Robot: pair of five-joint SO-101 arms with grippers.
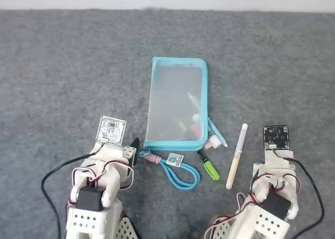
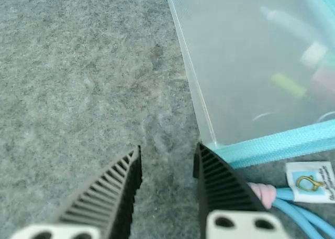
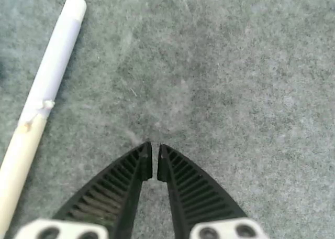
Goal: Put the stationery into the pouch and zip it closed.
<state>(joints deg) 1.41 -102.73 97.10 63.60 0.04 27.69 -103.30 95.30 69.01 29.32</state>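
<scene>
Pouch (image 1: 175,102): translucent, teal-trimmed, flat on counter (image 1: 63,66), some pens half in.
White pen (image 1: 236,156), green highlighter (image 1: 209,167): outside, near its mouth.
Left claw (image 2: 168,150): spread, empty, at pouch corner, likely to steady it.
Right claw (image 3: 154,145): pressed together, empty, beside white pen.

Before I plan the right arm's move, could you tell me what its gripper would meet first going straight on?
Likely just the grey mat itself: the right gripper points over bare mat as far as shown. The white pen lies off to one side, outside that line.
</scene>
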